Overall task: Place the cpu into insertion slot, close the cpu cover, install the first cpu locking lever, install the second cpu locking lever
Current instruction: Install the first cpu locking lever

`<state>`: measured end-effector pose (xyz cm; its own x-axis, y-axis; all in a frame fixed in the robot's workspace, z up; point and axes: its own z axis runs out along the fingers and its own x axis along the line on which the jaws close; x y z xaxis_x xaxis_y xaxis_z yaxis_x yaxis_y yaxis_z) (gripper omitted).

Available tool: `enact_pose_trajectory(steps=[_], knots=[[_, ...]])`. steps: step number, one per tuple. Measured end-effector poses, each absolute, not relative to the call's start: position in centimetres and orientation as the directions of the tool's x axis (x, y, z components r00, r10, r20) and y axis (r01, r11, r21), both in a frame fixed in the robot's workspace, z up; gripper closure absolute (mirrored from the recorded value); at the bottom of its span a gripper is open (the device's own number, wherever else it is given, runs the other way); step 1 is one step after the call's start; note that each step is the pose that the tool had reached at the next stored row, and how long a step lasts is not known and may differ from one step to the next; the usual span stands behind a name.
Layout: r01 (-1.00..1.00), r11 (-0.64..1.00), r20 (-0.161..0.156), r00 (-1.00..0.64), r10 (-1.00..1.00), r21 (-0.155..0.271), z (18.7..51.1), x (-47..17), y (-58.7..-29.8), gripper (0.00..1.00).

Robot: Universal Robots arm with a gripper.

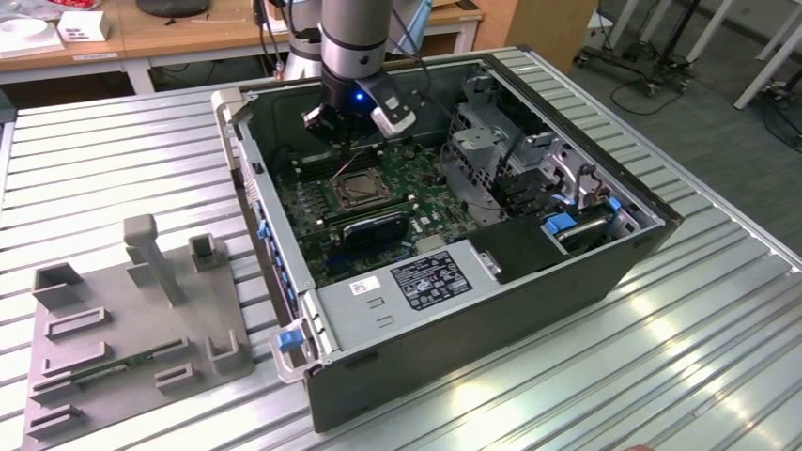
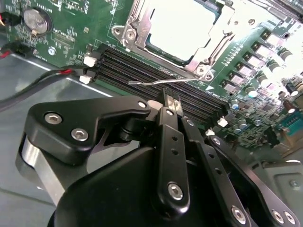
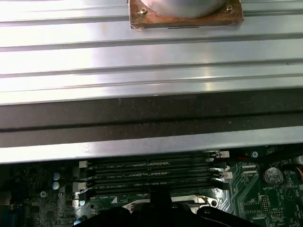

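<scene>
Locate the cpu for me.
In the second wrist view, the cpu sits in the insertion slot, framed by the cpu cover, beside the memory slots.

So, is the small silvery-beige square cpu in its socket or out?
In. In the second wrist view the cpu lies flat inside the silvery square cover frame on the green board.

No print legible — labels and board markings only.
A dark label (image 1: 430,279) and a small white sticker (image 1: 366,285) lie on the grey power-supply box (image 1: 389,324), well apart from the claw (image 1: 347,141); faint white lettering runs along the memory slots (image 3: 151,175) just beside it — unreadable.
</scene>
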<state>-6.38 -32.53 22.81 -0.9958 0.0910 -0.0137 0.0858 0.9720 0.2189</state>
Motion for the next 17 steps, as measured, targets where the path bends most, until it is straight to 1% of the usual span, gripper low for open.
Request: enact_pose_trajectory(steps=[6, 10, 17], knots=[[0.097, 0.971, -0.014, -0.995, 0.103, 0.220, 22.80, -6.39, -32.54, 0.89], [0.097, 0.965, -0.011, -0.995, 0.103, 0.245, 22.80, -6.39, -32.61, 0.89], [0.104, 0.959, -0.009, -0.994, 0.110, 0.262, 22.65, -6.39, -32.86, 0.89]])
